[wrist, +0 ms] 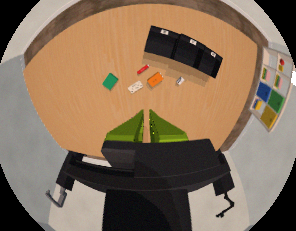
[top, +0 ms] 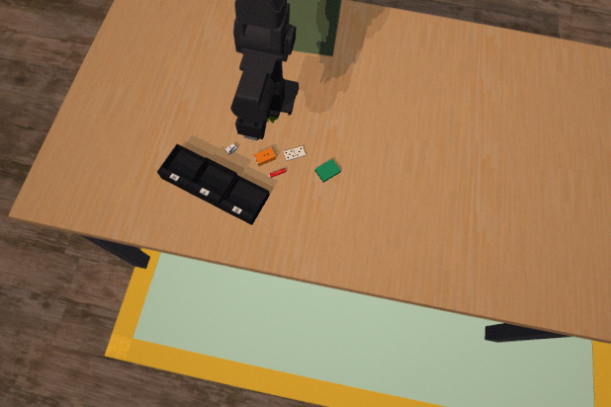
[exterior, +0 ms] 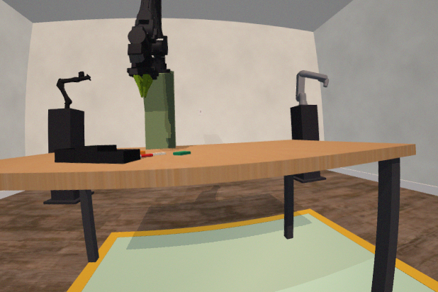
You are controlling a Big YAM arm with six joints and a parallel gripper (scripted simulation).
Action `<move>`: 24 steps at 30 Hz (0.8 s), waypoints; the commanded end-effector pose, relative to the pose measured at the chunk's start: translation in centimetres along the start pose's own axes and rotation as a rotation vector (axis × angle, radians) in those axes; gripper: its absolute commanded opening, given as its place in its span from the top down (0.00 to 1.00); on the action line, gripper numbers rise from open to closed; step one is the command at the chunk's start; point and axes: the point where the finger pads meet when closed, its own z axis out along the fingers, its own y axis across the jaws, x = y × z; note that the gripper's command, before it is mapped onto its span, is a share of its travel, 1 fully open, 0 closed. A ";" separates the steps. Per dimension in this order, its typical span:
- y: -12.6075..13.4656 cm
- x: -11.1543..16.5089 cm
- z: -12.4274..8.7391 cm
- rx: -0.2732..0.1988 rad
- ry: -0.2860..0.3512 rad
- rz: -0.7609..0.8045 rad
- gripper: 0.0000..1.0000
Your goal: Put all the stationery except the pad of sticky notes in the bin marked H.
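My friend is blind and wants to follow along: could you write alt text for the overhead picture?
A black robot arm hangs over a wooden table, its claw shut and holding nothing. Just past it lie a small white item, an orange block, a domino, a red stick and a green pad, beside a row of three black bins.

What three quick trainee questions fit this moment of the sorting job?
1. True or false: the tool hangs high above the table, shut and empty.
2. Which lies nearest the row of three black bins? A) the green pad B) the red marker C) the domino
3. Fill in: the orange block lies between the small white piece and the ____.

Key: 1 true; 2 B; 3 domino.
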 end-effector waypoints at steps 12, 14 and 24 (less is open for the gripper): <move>-9.0 -3.6 5.4 0.017 -0.011 0.233 0.92; -10.3 -3.9 6.3 0.017 -0.003 0.235 0.92; -15.8 -5.6 9.6 0.016 0.008 0.238 0.92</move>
